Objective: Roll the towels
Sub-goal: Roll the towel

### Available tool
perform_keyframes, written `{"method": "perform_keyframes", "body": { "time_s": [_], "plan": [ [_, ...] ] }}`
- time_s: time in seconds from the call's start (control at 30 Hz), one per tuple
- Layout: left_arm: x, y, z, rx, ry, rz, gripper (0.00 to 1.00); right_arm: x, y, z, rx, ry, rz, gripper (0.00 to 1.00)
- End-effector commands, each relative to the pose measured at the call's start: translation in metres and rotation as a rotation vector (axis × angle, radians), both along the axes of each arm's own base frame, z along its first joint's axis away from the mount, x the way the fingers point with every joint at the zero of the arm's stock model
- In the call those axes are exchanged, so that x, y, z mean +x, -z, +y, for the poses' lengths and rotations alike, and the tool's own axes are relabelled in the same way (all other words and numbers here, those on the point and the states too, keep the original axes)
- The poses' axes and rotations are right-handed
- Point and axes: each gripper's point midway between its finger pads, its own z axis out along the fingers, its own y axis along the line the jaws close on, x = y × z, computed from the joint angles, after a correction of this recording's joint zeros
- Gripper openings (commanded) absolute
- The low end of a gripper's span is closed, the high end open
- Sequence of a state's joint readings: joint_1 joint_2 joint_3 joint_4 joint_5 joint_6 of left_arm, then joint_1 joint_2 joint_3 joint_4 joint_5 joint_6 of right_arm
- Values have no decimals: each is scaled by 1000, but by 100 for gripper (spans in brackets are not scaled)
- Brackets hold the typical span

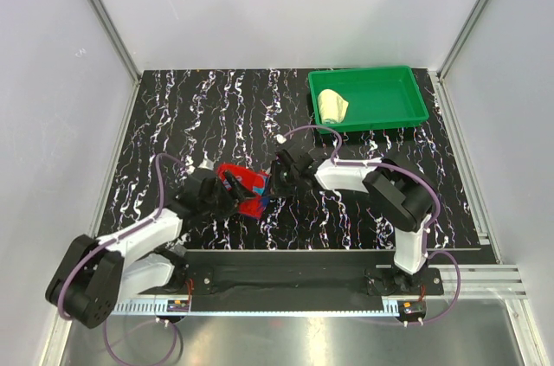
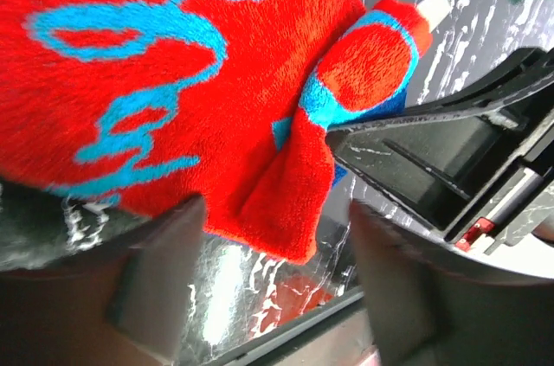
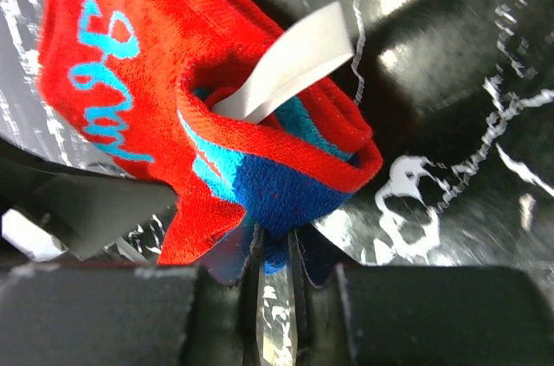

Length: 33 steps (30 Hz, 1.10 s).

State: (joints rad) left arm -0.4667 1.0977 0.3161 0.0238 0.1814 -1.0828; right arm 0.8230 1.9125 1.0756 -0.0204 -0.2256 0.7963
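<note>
The red towel (image 1: 245, 186) with teal-blue patterns lies bunched on the black marbled table between my two grippers. My right gripper (image 3: 275, 243) is shut on the towel's folded blue-and-red edge (image 3: 277, 193), just under a white label (image 3: 286, 61). My left gripper (image 2: 275, 215) stands open at the towel's opposite side. A loose red corner (image 2: 286, 210) hangs between its fingers (image 2: 156, 279) without being pinched. The pale yellow towel (image 1: 331, 106) lies bunched in the left end of the green tray (image 1: 389, 102).
The green tray stands at the back right of the table. The right gripper's black body (image 2: 450, 167) is close beside the left gripper's right finger. White walls with metal rails enclose the table on three sides.
</note>
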Motion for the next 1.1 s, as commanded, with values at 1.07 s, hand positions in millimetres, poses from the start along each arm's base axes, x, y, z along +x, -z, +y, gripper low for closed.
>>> {"method": "perform_keyframes", "body": {
  "time_s": [1.07],
  "plan": [
    [-51, -65, -137, 864, 541, -714, 78, -23, -51, -67, -413, -59, 73, 13]
  ]
}}
